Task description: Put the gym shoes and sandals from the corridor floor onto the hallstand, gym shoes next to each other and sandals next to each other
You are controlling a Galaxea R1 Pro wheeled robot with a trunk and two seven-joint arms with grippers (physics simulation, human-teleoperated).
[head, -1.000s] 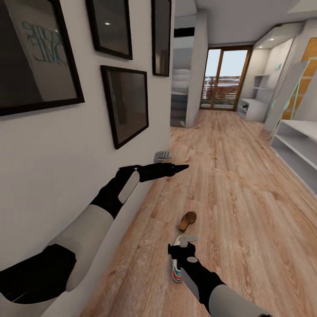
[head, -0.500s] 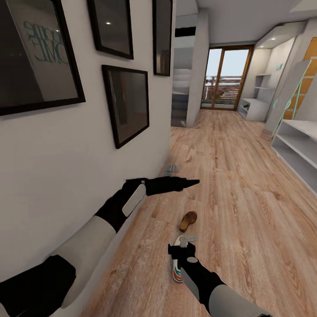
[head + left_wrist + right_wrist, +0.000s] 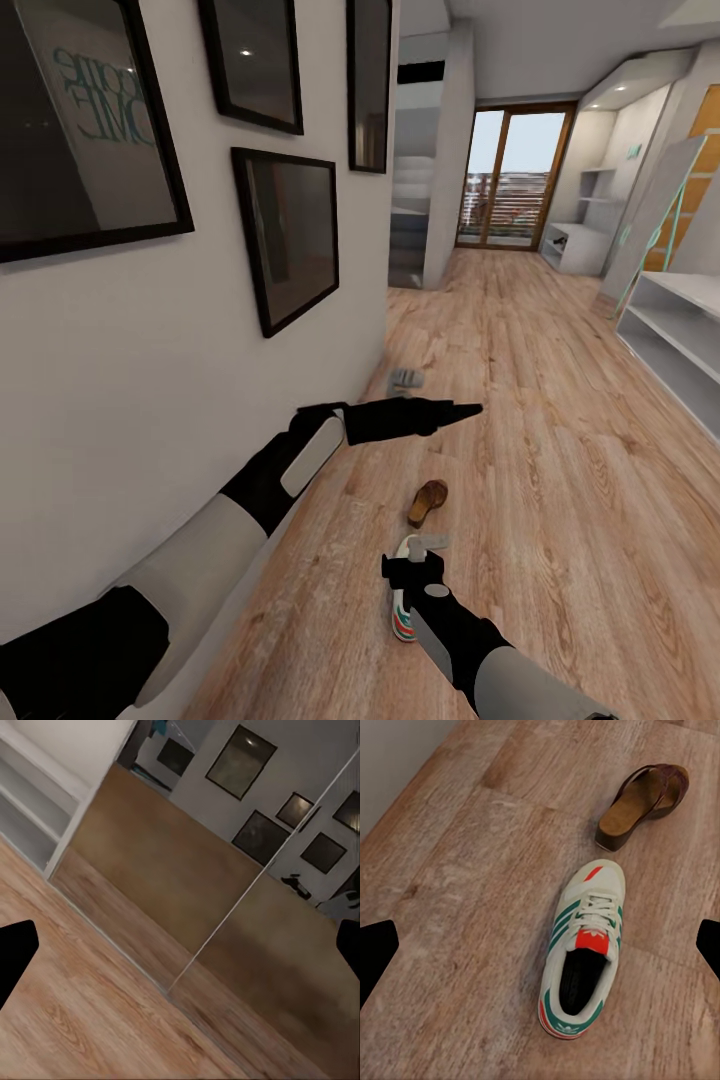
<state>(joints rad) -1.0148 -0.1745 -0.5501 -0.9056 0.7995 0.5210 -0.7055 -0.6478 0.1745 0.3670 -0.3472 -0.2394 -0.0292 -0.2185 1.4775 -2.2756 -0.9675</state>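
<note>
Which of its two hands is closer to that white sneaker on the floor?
Right. The right gripper hangs open just above the gym shoe. The left gripper points across the corridor, past the sandal.

Black-and-grey arms, pale oval forearm panels, black jaws

So we've got one gym shoe (image 3: 402, 612) lying on the corridor floor (image 3: 560, 480), right under our right pincer (image 3: 419, 553). A sandal (image 3: 427, 501) sits just beyond it, further down the corridor, close but not touching. Our left pincer (image 3: 470, 409) hangs over the floor beyond the sandal. The wall with picture frames (image 3: 288, 238) runs along our left, and the hallstand (image 3: 680, 345) stands off to the right, well apart from both shoes.
</note>
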